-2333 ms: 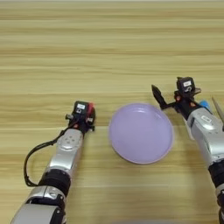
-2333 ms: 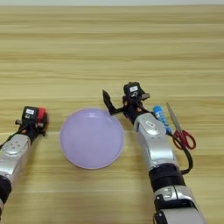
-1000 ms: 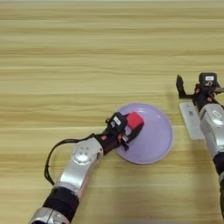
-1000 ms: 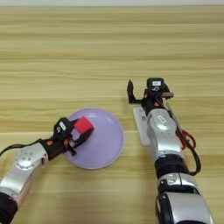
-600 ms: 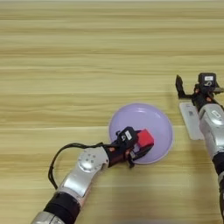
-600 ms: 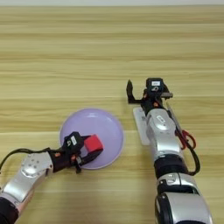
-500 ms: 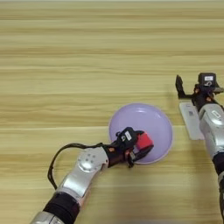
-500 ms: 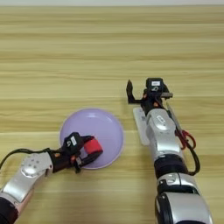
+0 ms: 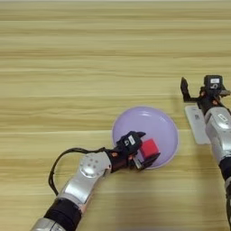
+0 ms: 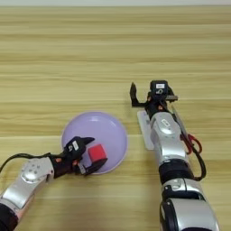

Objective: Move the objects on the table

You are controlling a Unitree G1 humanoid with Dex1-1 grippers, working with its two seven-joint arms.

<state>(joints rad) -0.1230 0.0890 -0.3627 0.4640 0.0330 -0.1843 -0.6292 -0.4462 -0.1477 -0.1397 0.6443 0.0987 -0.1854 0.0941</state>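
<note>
The wide light wooden worktop [image 9: 90, 54] with lengthwise grain stripes fills both views; its whole far half lies bare, as does the stretch left of the plate.

The left gripper [image 9: 146, 150] reaches in from the lower left over the near edge of the big round lilac plate [image 9: 153, 122]. Its two black fingers [image 9: 150, 160] are spread just wide enough to take the small red block [image 9: 149, 147], which sits between them, one finger at the far side and one at the near side. The block is over the plate's near part, inside the rim; whether it rests on the plate or hangs just above cannot be told.

Right of the plate, just beside its rim but apart from it, a flat white rectangular piece [image 10: 145, 128] lies on the worktop, partly under the right arm.

The right gripper [image 10: 146, 94] is beyond that piece, well apart from the plate, with one black finger [image 10: 133, 93] standing out to the left; its fingers are spread wide, and nothing shows between them.

The metal scissors with dark purple-red handles [image 10: 191, 142] lie on the worktop just right of the right arm, blades pointing away, partly hidden by the arm.
</note>
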